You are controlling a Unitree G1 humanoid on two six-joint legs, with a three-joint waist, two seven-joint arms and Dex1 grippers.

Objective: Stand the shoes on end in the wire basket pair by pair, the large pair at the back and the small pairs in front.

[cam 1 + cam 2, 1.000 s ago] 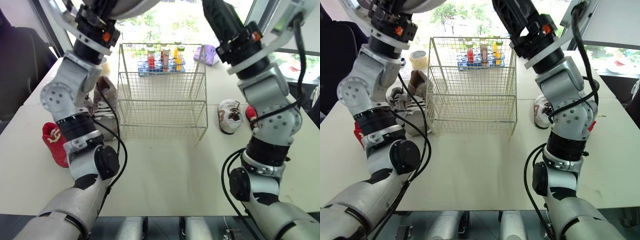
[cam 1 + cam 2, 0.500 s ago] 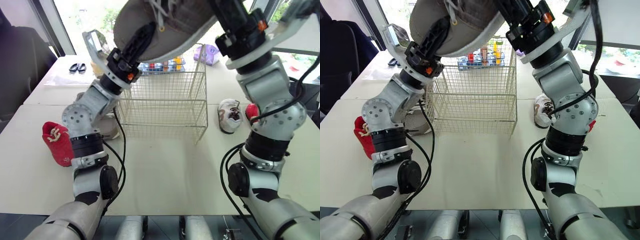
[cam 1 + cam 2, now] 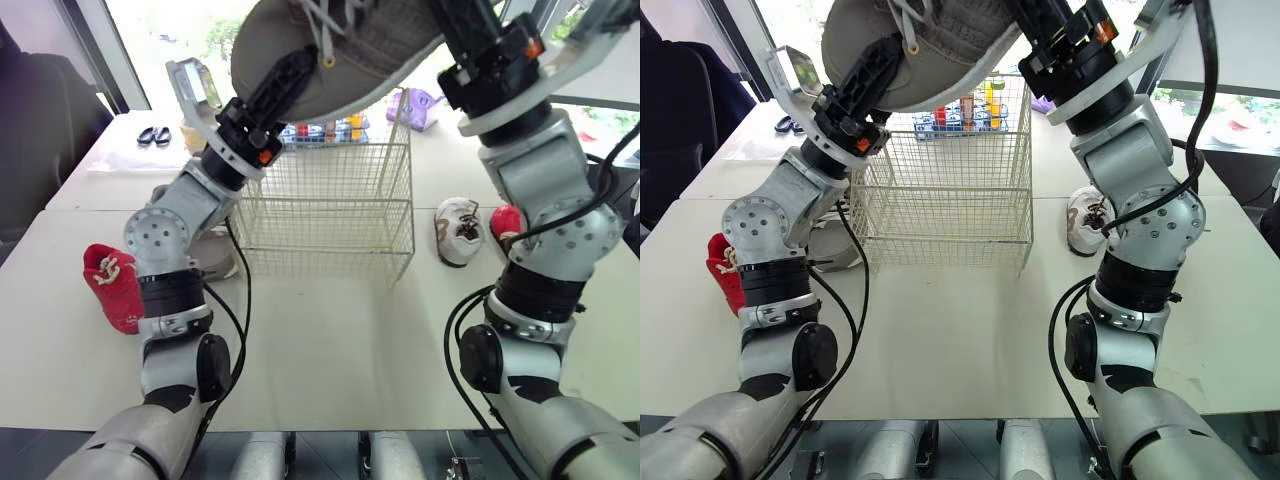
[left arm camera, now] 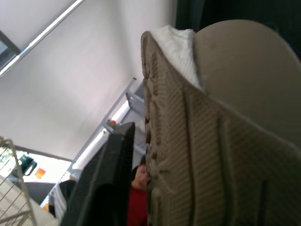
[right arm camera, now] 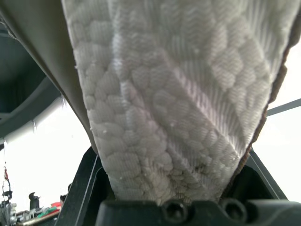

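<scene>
Nudged slightly rightward, the large grey-beige mesh sneaker (image 3: 340,50) hangs above the cream wire basket (image 3: 325,215), clamped by left tool (image 3: 295,70) and right tool (image 5: 171,160).

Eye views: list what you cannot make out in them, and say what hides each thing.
In both eye views:
Grey shoe: upper part cut off by the top edge.
Shoe beside the basket: mostly hidden behind the left arm.
Red thing by the white shoe: partly behind the right arm in the left eye view, wholly in the right, kind unclear.
</scene>
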